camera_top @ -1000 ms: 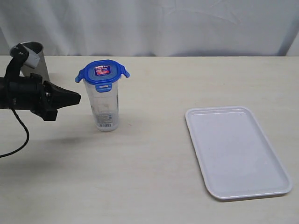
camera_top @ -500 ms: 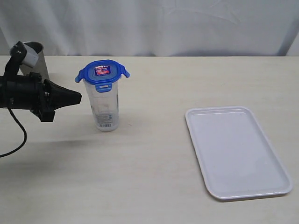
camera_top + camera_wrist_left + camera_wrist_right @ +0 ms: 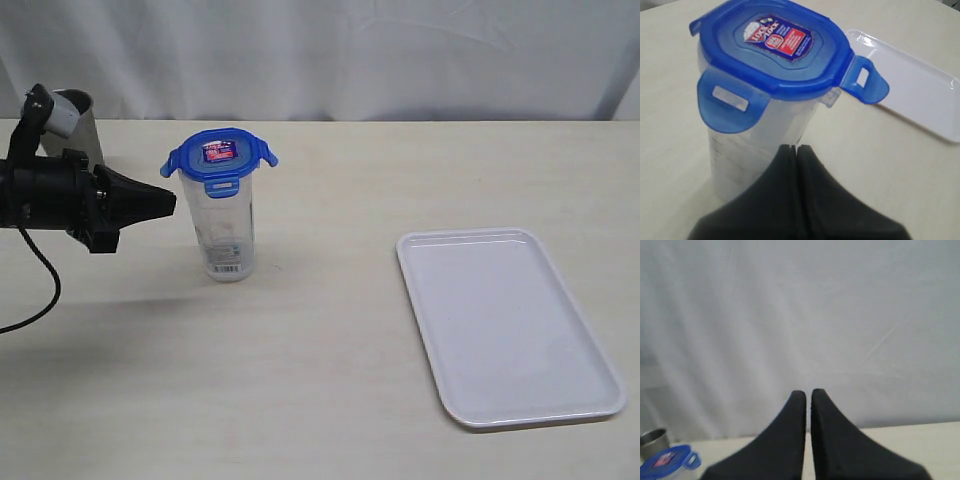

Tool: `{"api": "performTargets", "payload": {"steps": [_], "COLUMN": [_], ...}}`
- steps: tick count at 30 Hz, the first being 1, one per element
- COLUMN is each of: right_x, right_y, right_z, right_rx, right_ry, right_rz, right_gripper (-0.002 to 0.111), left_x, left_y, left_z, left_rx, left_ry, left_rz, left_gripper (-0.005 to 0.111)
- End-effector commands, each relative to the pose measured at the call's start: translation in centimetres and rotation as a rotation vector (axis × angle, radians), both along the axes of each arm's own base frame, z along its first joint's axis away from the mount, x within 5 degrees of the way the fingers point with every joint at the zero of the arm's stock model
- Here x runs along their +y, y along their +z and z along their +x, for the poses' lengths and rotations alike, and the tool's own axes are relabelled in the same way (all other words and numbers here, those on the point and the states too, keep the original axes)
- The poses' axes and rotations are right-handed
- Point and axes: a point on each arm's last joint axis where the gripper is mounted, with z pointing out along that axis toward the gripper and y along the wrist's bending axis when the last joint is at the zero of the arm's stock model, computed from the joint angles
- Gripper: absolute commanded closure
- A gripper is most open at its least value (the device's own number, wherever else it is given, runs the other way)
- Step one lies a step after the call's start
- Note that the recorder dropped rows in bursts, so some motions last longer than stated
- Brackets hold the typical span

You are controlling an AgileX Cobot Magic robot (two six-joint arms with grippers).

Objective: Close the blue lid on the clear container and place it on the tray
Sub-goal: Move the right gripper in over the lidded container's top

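The clear container [image 3: 226, 228] stands upright on the table, left of centre, with the blue lid [image 3: 216, 155] resting on top; its flaps stick out sideways. My left gripper [image 3: 172, 201] is shut, its tip pointing at the container's upper left side, just short of it. In the left wrist view the lid [image 3: 771, 47] fills the top, the shut left gripper [image 3: 794, 148] sits close to the container wall [image 3: 740, 160]. The white tray [image 3: 505, 322] lies flat at the right. My right gripper [image 3: 808, 392] is shut, raised, facing the backdrop; it is out of the exterior view.
A steel cup [image 3: 76, 122] stands at the back left behind my left arm. A black cable [image 3: 40, 290] hangs from that arm to the table. A white curtain closes off the back edge.
My left gripper has crept slightly right and up toward the container. Container, lid and tray have not moved.
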Motion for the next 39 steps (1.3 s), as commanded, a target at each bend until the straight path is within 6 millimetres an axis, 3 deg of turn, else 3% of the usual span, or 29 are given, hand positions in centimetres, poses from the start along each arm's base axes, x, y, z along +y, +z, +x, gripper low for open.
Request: {"api": "performTargets", "payload": {"steps": [1,3,8,14,19,26,32,39], "right_x": [2.5,3.2,4.6,8.8,11.9,14.6,16.8,19.1], "right_y": [0.9,0.9,-0.9,-3.3,-4.4,-6.0,-6.8,-7.2], "right_z": [6.9,10.4,16.8,22.4,25.6,28.2,27.4,26.6], "right_rx": [0.16,0.214,0.248,0.271,0.255,0.249,0.251,0.275], "right_ry": [0.297,0.404,0.543,0.57,0.667,0.746,0.823,0.793], "right_rz": [-0.088,-0.114,-0.138,-0.295,-0.382,-0.466,-0.539,-0.593], "right_gripper": [0.104,0.104,0.104,0.104,0.104,0.104,0.104,0.104], "left_x": [-0.2,-0.2,-0.1,0.1,0.1,0.1,0.1,0.1], "left_y": [0.7,0.9,1.2,1.0,0.9,0.9,0.9,0.9], "left_z": [0.2,0.4,0.7,0.9,0.8,0.8,0.8,0.8], "left_rx": [-0.047,-0.056,-0.068,-0.065,-0.065,-0.065,-0.065,-0.065], "left_ry": [-0.017,-0.013,-0.005,0.024,0.012,0.012,0.012,0.016], "left_rz": [-0.015,-0.009,-0.015,0.01,0.021,0.021,0.021,0.02], "left_gripper": [0.107,0.107,0.107,0.107,0.107,0.107,0.107,0.107]}}
